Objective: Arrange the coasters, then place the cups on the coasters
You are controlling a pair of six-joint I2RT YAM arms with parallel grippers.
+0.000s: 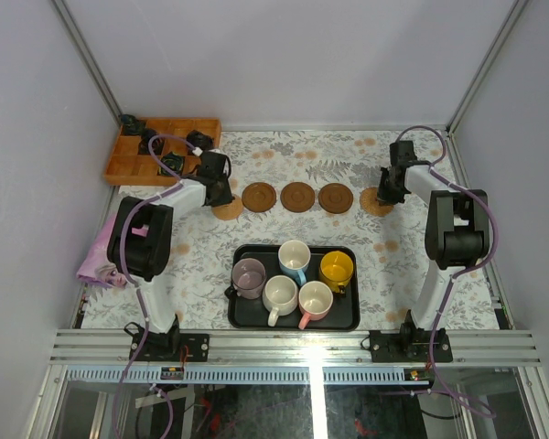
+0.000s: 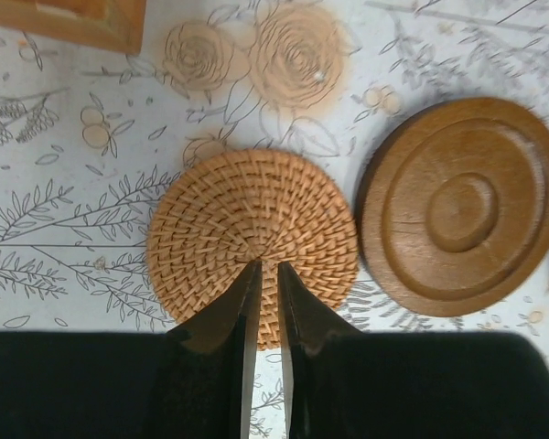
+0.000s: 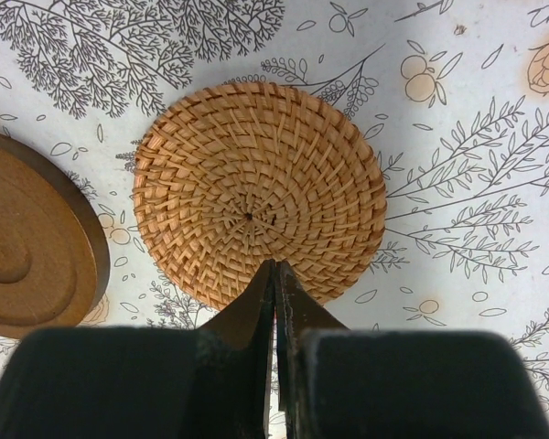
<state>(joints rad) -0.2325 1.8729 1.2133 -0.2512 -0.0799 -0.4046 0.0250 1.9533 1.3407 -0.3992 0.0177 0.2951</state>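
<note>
Five coasters lie in a row across the flowered tablecloth: a woven one (image 1: 227,210) at the left, three brown wooden ones (image 1: 259,197) (image 1: 297,197) (image 1: 336,198), and a woven one (image 1: 375,202) at the right. My left gripper (image 2: 267,263) is shut, its tips over the middle of the left woven coaster (image 2: 247,210), beside a wooden coaster (image 2: 462,206). My right gripper (image 3: 276,263) is shut over the near part of the right woven coaster (image 3: 256,174). The cups stand on a black tray (image 1: 293,322): mauve (image 1: 248,276), light blue (image 1: 294,259), yellow (image 1: 336,269), cream (image 1: 280,294), and cream with a pink handle (image 1: 315,300).
An orange wooden box (image 1: 163,151) with small black objects sits at the back left, just behind my left gripper; its corner (image 2: 73,18) shows in the left wrist view. A pink cloth (image 1: 101,261) lies at the table's left edge.
</note>
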